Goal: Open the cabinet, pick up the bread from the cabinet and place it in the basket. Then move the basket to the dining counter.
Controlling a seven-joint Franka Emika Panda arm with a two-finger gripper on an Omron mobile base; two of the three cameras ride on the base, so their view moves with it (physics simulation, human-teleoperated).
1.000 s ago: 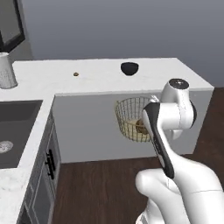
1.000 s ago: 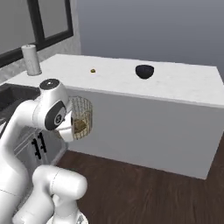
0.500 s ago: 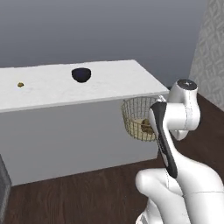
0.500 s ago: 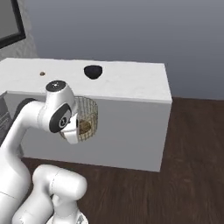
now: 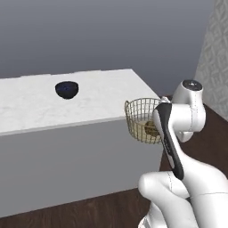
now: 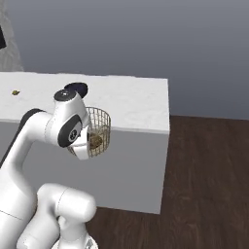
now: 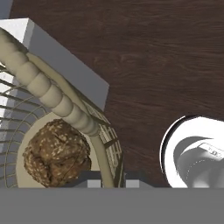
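Gripper (image 7: 106,180) clamped on the rim of the basket (image 5: 141,120), one finger inside the mesh wall and one outside, as the hand view shows. Bread (image 7: 57,153) resting on the basket's tan base, just inside the pinched stretch of rim. Basket carried in the air just off the end corner of the dining counter (image 5: 93,104), its base already higher than the slab's top.

Step in hand, by the look of it: carrying the loaded basket onto the dining counter. Base already clear of the slab's edge, so worth travelling straight in over the marble, well short of the dark bowl (image 5: 67,89) standing further in from that corner. Best kept level so the roll stays put; lowered until the base sits flat before letting go.
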